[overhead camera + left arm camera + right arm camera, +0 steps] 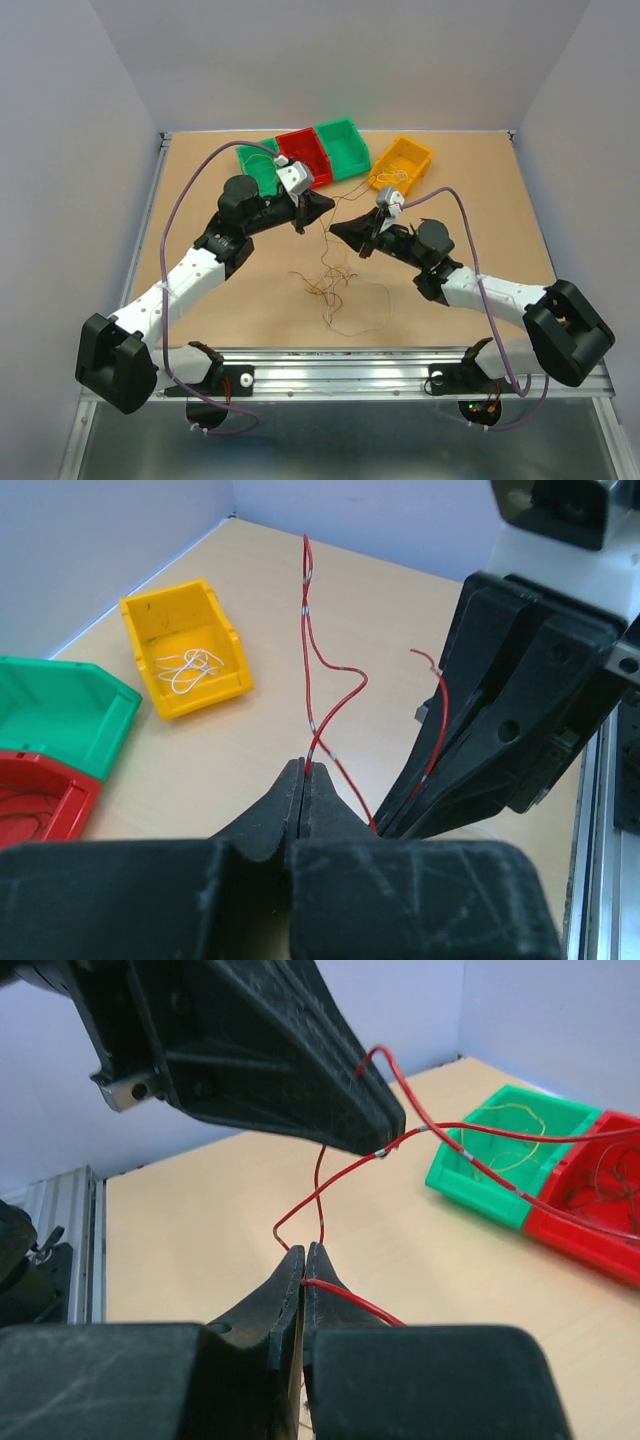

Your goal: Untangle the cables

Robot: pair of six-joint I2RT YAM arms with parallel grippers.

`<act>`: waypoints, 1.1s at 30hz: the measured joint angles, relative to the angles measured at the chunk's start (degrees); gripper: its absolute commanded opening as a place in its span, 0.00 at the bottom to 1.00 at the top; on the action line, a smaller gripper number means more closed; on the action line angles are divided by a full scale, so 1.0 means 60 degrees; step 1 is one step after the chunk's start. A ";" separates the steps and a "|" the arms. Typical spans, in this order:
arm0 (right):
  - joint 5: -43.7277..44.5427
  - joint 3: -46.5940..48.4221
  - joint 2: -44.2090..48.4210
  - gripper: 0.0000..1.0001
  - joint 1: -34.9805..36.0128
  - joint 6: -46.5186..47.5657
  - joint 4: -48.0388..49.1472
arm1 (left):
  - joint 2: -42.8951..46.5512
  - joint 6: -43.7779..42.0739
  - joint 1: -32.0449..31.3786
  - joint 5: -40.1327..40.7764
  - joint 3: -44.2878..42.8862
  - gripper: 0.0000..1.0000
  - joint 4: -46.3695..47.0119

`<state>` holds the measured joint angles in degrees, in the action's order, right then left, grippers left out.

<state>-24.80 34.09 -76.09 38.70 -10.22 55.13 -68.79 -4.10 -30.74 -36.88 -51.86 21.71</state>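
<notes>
Both the left gripper [303,771] and the right gripper [303,1252] are squeezed shut on a thin red wire [304,605]. They meet tip to tip just in front of the right-hand green bin. The other cables [330,290] lie in a loose heap further in front of the bin.

Brightness: bright, even and diffuse in all three views, with no glare.
Shadows: soft and faint beneath the arms on the tan wooden tabletop [480,200].
Focus: the black left gripper [303,768] and black right gripper [305,1252] blur near the lens, while the thin red wire [308,610] stays fairly sharp.
Top view: the loose hair-thin cables [335,285] are barely resolved.
</notes>
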 measured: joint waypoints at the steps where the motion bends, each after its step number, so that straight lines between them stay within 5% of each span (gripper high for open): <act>1: 0.0033 0.0011 -0.0015 0.01 0.0047 0.0036 -0.0142 | 0.0029 -0.0004 0.0000 -0.0029 0.0000 0.00 0.0015; 5: 0.0124 0.0135 -0.0073 0.05 0.0229 0.0182 -0.0718 | 0.0036 -0.0018 -0.0004 -0.0284 0.0004 0.00 0.0142; 15: 0.0299 0.0637 -0.0535 0.64 0.0448 0.0437 -0.1249 | 0.0036 -0.0127 -0.0095 -0.0758 0.0018 0.00 0.0226; 26: 0.0933 0.0637 -0.0634 0.67 0.0484 0.0448 -0.1111 | 0.0036 -0.0124 -0.0117 -0.0962 0.0018 0.00 0.0240; 30: 0.0998 0.0630 -0.0565 0.89 0.0495 0.0532 -0.1220 | 0.0066 -0.0117 -0.0117 -0.0521 0.0025 0.00 0.0244; 33: 0.1096 0.0401 0.0047 0.93 0.0503 0.0882 -0.1687 | 0.0149 -0.0087 -0.0117 0.0004 0.0091 0.00 0.0270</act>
<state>-18.22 36.49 -75.81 41.71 -4.93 45.01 -67.90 -4.62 -31.44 -36.86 -51.31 23.33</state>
